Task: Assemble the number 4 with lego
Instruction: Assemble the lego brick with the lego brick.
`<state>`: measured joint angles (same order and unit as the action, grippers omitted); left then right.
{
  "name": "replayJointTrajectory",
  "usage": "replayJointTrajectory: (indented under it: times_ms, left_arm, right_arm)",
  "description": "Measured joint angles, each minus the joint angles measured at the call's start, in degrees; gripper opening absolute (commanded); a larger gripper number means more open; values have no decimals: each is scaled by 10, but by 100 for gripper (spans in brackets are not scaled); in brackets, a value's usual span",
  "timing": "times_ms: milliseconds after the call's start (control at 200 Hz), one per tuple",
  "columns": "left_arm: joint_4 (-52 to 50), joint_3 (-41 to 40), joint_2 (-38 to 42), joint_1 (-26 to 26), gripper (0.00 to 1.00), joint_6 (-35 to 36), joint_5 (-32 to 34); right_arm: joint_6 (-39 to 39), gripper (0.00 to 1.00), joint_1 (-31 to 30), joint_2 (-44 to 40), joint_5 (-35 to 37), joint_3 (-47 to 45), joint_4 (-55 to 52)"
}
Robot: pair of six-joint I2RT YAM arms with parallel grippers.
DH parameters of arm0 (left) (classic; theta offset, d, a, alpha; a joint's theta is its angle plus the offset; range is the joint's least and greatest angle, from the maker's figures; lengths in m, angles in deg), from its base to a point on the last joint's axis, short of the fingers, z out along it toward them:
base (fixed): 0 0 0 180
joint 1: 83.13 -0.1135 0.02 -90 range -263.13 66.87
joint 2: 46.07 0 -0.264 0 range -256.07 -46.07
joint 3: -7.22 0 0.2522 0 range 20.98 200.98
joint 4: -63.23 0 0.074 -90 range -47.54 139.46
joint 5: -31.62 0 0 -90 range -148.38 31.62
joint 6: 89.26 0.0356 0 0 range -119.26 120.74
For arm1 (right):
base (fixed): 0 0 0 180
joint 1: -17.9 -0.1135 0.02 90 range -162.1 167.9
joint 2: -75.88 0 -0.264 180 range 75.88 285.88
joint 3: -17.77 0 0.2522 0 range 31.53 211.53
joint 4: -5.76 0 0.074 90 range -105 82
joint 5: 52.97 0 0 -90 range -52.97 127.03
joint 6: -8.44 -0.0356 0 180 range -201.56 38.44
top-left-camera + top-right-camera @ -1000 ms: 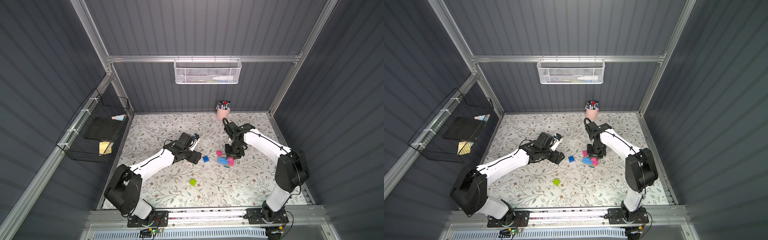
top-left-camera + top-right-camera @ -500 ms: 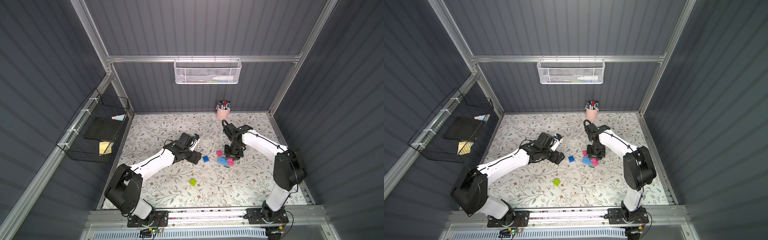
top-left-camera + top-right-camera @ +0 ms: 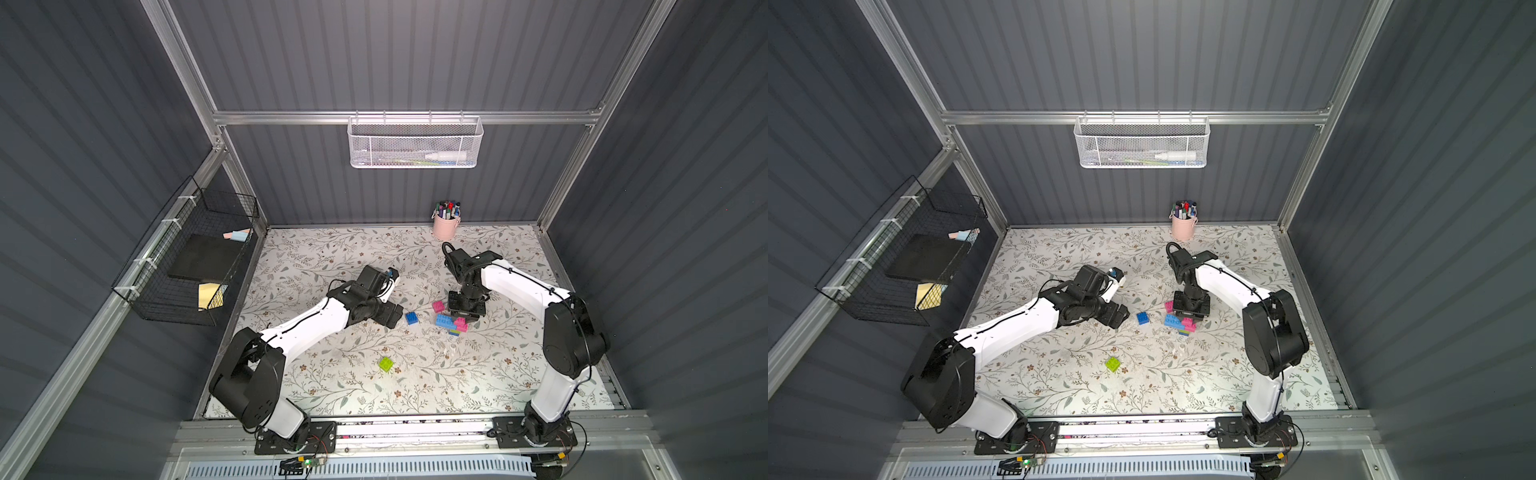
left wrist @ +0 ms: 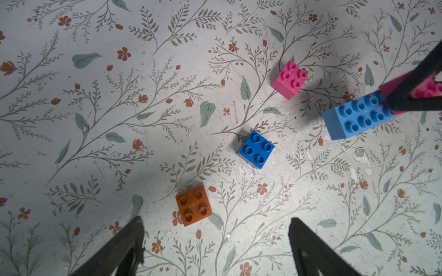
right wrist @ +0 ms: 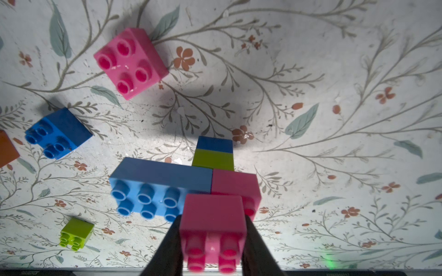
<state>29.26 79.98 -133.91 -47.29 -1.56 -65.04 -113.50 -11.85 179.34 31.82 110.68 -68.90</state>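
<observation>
Right claw (image 5: 211, 219), pointing down, grips pink brick (image 5: 212, 210) over number 4 (image 5: 157, 176); left claw (image 4: 215, 221) agape.

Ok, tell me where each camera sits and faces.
Top views: high over the front edge, looking down on the floral table; both arms show, left gripper and right gripper.
Left wrist: on the left arm, facing down at an orange brick; open left fingers show.
Right wrist: on the right arm, facing down at the number 4; right fingers show, shut on a pink brick.
Shared: both wrist views show the loose blue brick.
</observation>
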Motion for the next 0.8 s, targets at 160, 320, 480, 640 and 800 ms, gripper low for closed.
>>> replayJointTrajectory:
  times_ms: [160,320,480,640,800]
  left_arm:
    - [0,0,0,0,91,0,0]
    - [0,0,0,0,91,0,0]
    - [0,0,0,0,91,0,0]
    - [0,0,0,0,91,0,0]
    - [0,0,0,0,91,0,0]
  right_arm:
    - [-10,19,-6,2,2,0,-2]
    - [-18,18,-9,5,5,0,-1]
    - [-27,17,-10,7,10,0,0]
    - [-26,17,-14,8,19,0,-1]
    - [-24,12,-16,8,25,-3,2]
